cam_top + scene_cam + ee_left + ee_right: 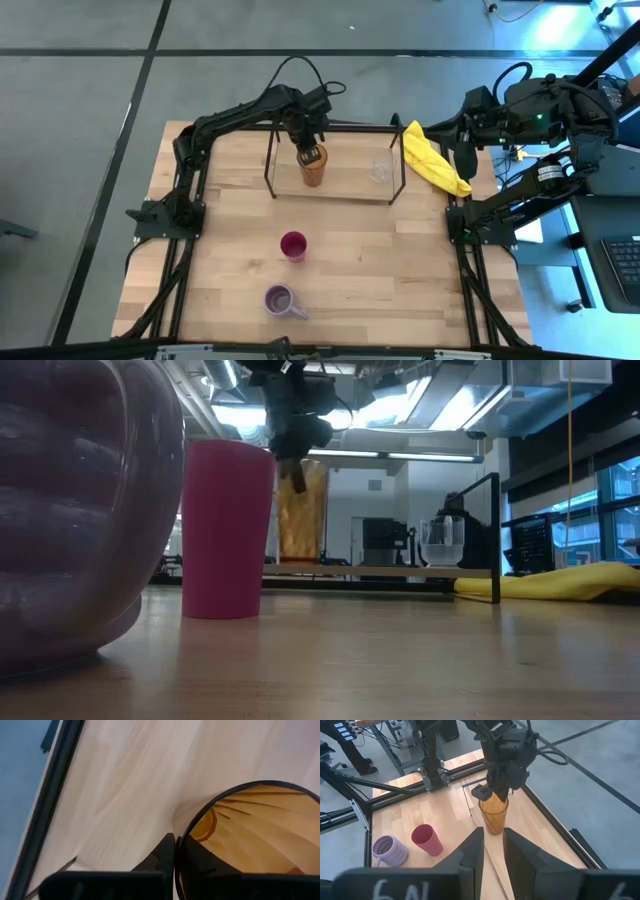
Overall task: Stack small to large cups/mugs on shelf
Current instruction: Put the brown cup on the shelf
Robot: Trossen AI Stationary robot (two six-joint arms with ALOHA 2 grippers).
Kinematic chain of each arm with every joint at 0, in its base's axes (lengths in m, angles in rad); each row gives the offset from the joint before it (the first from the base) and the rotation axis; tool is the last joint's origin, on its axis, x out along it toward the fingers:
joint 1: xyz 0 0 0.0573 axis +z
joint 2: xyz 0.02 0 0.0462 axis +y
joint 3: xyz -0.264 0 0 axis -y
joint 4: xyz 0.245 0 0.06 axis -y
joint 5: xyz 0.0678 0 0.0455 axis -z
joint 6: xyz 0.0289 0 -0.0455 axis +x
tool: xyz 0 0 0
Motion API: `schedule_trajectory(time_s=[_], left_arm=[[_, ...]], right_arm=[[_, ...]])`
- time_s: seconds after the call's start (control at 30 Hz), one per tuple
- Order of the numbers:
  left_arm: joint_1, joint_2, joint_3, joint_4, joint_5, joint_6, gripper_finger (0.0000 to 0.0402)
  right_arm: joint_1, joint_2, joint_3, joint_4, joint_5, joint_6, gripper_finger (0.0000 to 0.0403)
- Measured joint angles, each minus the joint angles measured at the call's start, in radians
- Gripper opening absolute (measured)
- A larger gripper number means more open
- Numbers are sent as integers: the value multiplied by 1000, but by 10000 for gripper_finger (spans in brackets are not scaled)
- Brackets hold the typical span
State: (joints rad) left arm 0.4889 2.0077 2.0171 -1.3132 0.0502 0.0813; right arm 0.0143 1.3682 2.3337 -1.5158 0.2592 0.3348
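The tall amber tumbler (313,165) stands upright on the shelf's wood board (340,188), toward its left end. My left gripper (176,855) comes down on it from above and is shut on its rim. The small clear glass (380,170) stands on the board farther right. The magenta cup (293,245) and the lavender mug (282,299) stand on the tabletop nearer the front. My right gripper (493,855) hangs high over the table's far right corner, open and holding nothing. My left gripper pinches the tumbler's rim (179,845) on its far side, one finger inside the cup (197,862) and one outside (162,855). The fingers point steeply down from above. The tumbler stands upright with its base on the shelf board (490,842).
A crumpled yellow cloth (432,160) lies at the table's far right, beside the shelf's right black rod frame (398,160). Open tabletop lies between the shelf and the magenta cup (427,840). In the low view the lavender mug (70,510) fills the near left.
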Motion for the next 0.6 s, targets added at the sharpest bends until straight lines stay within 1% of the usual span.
schedule_trajectory(time_s=[0.17,0.27,0.37,0.6], left_arm=[[17,-33,-2,-51,-77,30,5],[30,-65,-2,-52,-74,35,3],[42,-90,-2,-51,-70,74,3],[65,-92,-2,-78,-60,126,2]], right_arm=[[0,-3,0,-1,0,-1,74],[0,-3,0,-1,0,-2,74],[0,-3,0,-1,0,-2,74],[0,-3,0,0,0,2,74]])
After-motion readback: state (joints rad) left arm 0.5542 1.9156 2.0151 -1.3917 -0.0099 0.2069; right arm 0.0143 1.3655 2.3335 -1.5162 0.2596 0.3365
